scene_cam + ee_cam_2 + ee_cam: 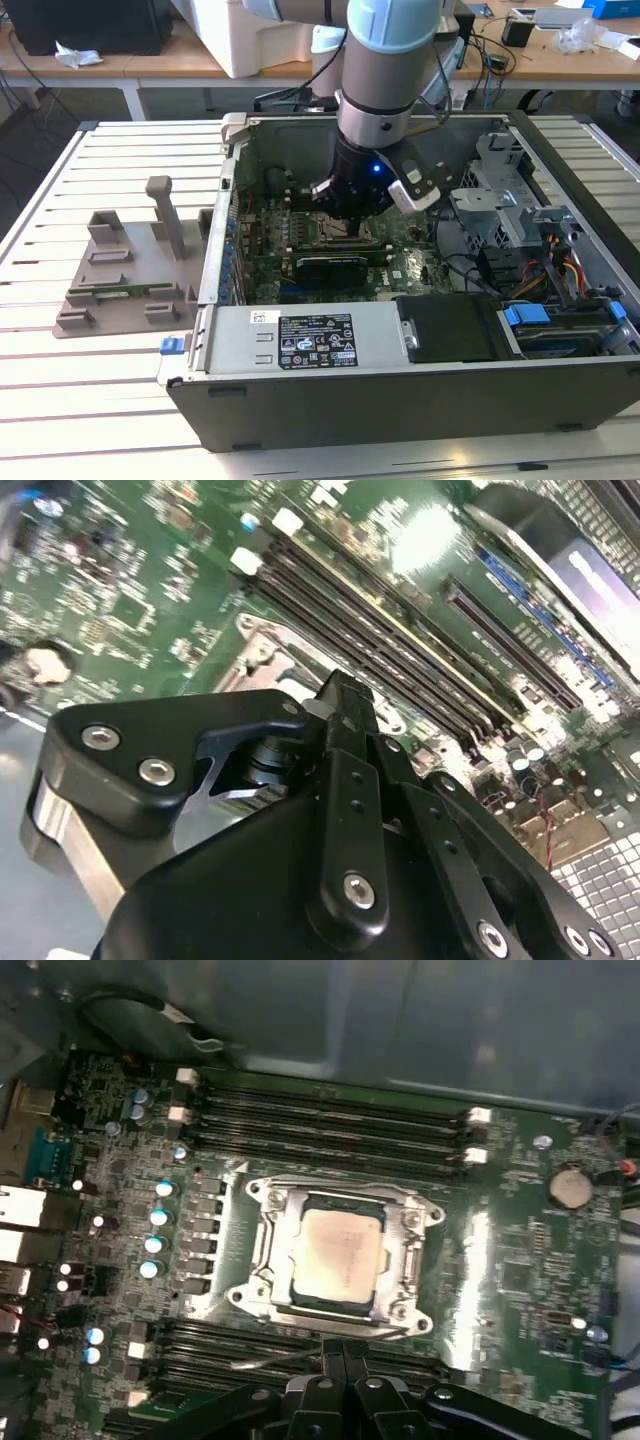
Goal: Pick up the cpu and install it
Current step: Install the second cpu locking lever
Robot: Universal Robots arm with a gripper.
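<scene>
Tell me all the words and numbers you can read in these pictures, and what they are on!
No text can be read anywhere.
The black label on the computer case: print too small to read.
The white sticker beside it: too small to read.
The motherboard markings in the first wrist view: blurred, unreadable.
The cpu top: no readable text.

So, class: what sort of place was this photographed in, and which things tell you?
Probably an electronics or robotics workshop. An opened computer case lies on a slatted work table, a robot arm reaches into it above the motherboard, and a cluttered bench stands behind.
</scene>
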